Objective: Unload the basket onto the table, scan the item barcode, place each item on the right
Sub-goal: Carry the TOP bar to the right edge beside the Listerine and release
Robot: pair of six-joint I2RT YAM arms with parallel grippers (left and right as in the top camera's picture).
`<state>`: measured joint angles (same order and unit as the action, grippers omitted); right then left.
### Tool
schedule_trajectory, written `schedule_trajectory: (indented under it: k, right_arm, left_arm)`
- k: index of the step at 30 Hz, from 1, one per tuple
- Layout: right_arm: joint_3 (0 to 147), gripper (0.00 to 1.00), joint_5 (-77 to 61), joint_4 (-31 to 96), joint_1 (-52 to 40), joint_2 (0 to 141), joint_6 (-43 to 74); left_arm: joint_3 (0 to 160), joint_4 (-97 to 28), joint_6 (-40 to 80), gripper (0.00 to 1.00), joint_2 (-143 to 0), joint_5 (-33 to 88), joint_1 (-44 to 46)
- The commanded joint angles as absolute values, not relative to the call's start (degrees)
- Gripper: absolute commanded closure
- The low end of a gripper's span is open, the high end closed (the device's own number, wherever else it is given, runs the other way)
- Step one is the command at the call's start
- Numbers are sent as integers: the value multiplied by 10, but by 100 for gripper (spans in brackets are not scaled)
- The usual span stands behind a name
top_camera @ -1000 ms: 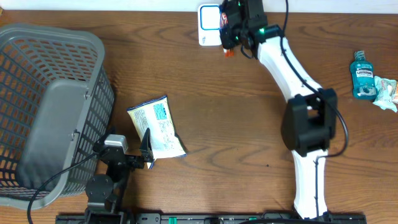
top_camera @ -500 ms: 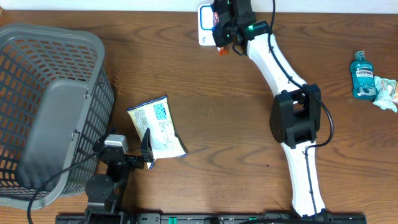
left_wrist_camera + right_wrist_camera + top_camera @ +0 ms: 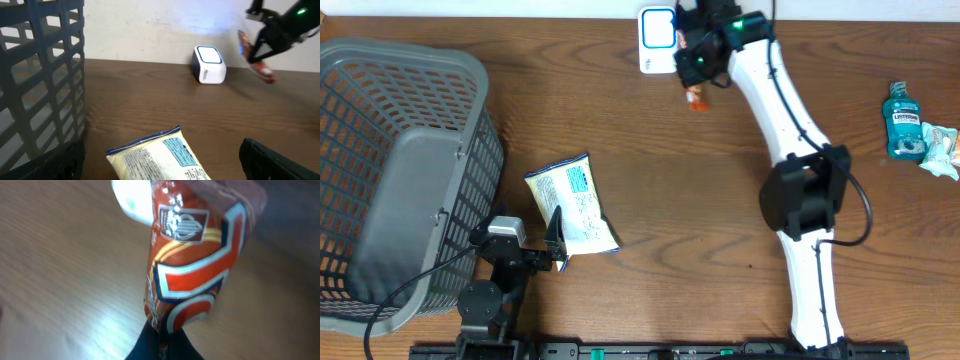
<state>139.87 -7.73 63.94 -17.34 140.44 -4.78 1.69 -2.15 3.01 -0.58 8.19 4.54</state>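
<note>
1. 1 grey mesh basket, at the table's left end.
2. 1 white barcode scanner, at the far edge.
3. 1 red-orange packet, off the table.
4. 1 white-and-blue snack bag, lying flat.
5. 1 teal mouthwash bottle, at the right end.
6. 1 small pale wrapper, touching that bottle; contents can't be made out.
7. 2 robot arms: left arm, right arm.
8. 1 wooden table.
9. Loose items total: 4.

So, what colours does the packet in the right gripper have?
The packet is red-orange with blue, white and yellow bands; the right wrist view shows it best.
</note>
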Motion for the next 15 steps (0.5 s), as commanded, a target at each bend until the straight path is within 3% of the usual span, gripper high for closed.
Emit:
schedule_trajectory:
  k: [1,9,15]
  right_arm:
    - [1415,99,-26,684,-131,1358,-44]
    - [1389,99,128,774,-3,1358,-27]
    - [1309,99,173,696,94,1358,-32]
  left_arm:
    - [2,-31,33,2,-3,83,43]
    - [2,-31,33,2,-3,83,43]
    - [2,-31,33,2,-3,83,43]
